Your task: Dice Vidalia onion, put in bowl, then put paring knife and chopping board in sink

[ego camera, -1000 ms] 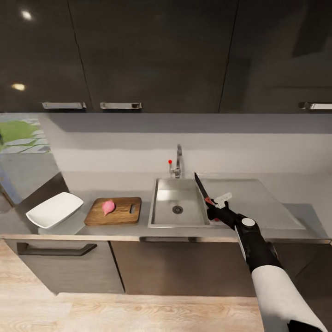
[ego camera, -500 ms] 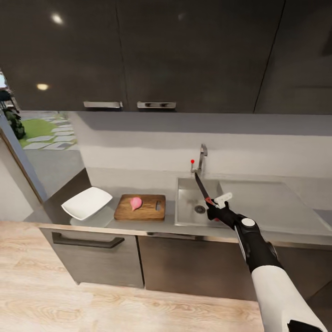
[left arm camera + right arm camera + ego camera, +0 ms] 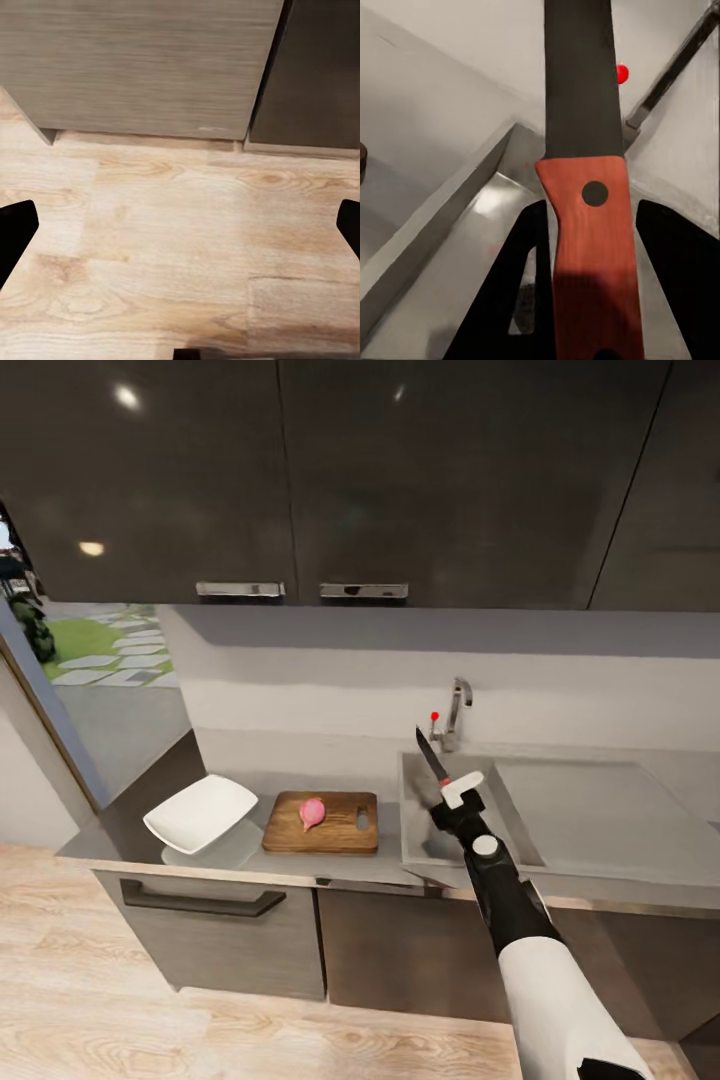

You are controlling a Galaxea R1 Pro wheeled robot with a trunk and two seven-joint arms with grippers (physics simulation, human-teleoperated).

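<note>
The view has swung left since the earlier frame, and your right gripper (image 3: pixel 452 800) has moved left, over the sink basin. It is clamped on the knife's (image 3: pixel 433 754) red handle, blade pointing up and away. The onion (image 3: pixel 312 812) lies whole on the board (image 3: pixel 345 835), beside the bowl (image 3: pixel 201 812). Carry the knife left above the countertop (image 3: pixel 345 867), then lower the blade squarely onto the onion. The left gripper (image 3: pixel 180 247) hangs open over the floor.
</note>
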